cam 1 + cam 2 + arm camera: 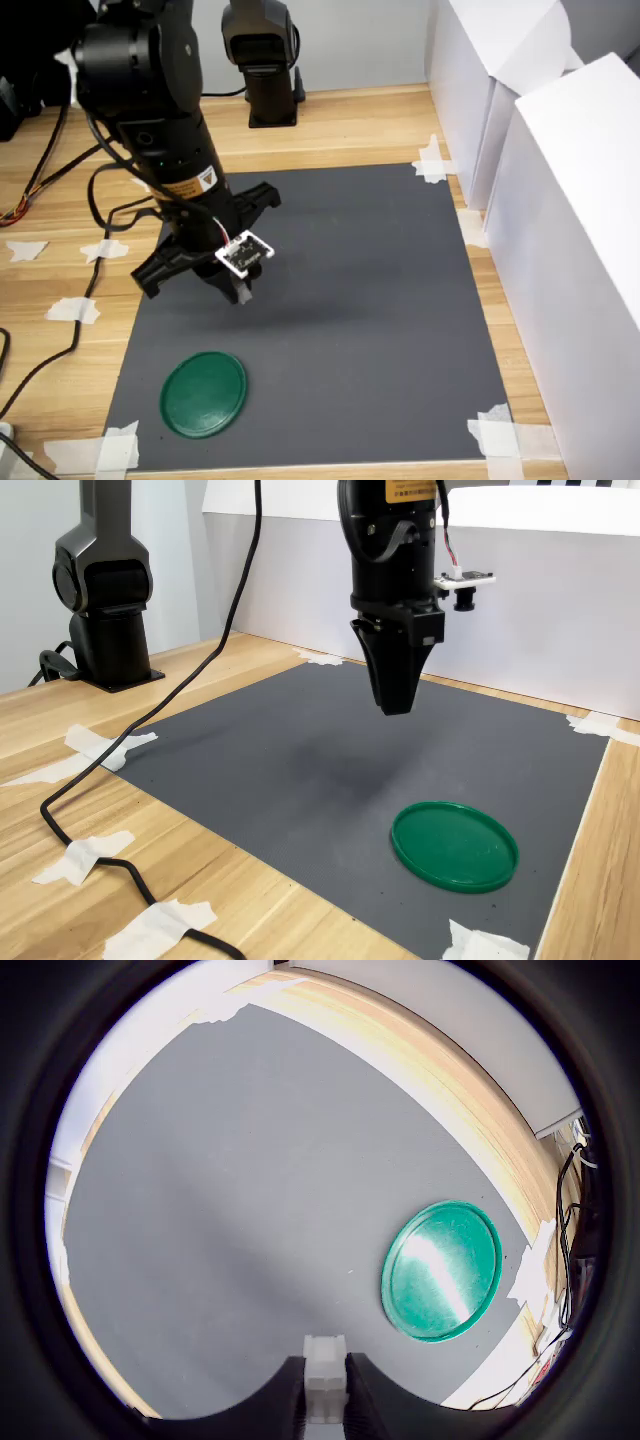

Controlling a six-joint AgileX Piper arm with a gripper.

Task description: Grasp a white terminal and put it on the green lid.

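In the wrist view the small white terminal (324, 1370) sits pinched between the two dark fingers of my gripper (325, 1405), which is shut on it. The gripper (243, 292) hangs in the air above the dark grey mat (380, 300), pointing down, as the second exterior view also shows for the gripper (396, 706). The green lid (204, 393) lies flat on the mat near its front-left corner in the first exterior view, below and slightly left of the gripper. In the second exterior view the green lid (455, 845) lies to the right of the gripper and nearer the camera. Nothing rests on the green lid (441, 1270).
White tape (433, 165) holds the mat's corners to the wooden table. White boxes (560, 200) stand along the first exterior view's right. A black stand (268, 70) rises at the back, and black cables (130, 740) trail over the wood beside the mat.
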